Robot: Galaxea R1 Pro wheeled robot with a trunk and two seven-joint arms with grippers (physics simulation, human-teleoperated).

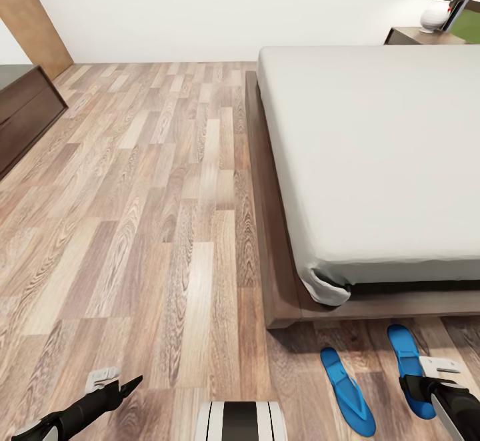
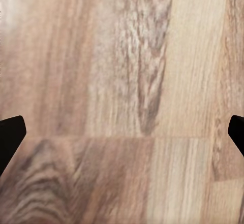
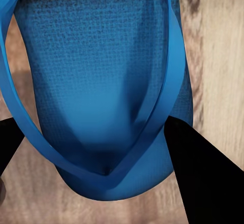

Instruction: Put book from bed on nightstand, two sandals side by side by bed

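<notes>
We are at the near corner of the bed [image 1: 373, 154], with the left sandal on the wood floor [image 1: 153, 227] just off its foot and the right one held by the right gripper. The left sandal [image 1: 347, 391] lies on its own, angled a little; the right sandal [image 1: 405, 354] is beside it, near but not touching, with the right gripper [image 1: 419, 394] holding it. From the right wrist camera we see that sandal [image 3: 101, 82] close up, its strap [image 3: 147, 127] running down to the toe post, and the black fingers [image 3: 198, 173] at the strap, holding the sandal.

To do this step well, we judge we should keep hold of the strap so the thin sandal does not fold or slip, then lift only enough to shift it parallel to its partner, toes in line.

The left gripper [image 1: 123, 387] hangs low over bare floor at the near left, and the left wrist camera shows its fingers [image 2: 11, 137] wide apart with only planks [image 2: 122, 102] between them.

The head camera gives us the layout: both sandals, the bed, a dark cabinet [image 1: 27, 111] at the far left and a nightstand [image 1: 420, 36] at the far right. The book is not visible on the stretch of mattress we can see. The right wrist camera alone gives us the strap detail and the fingers' hold
</notes>
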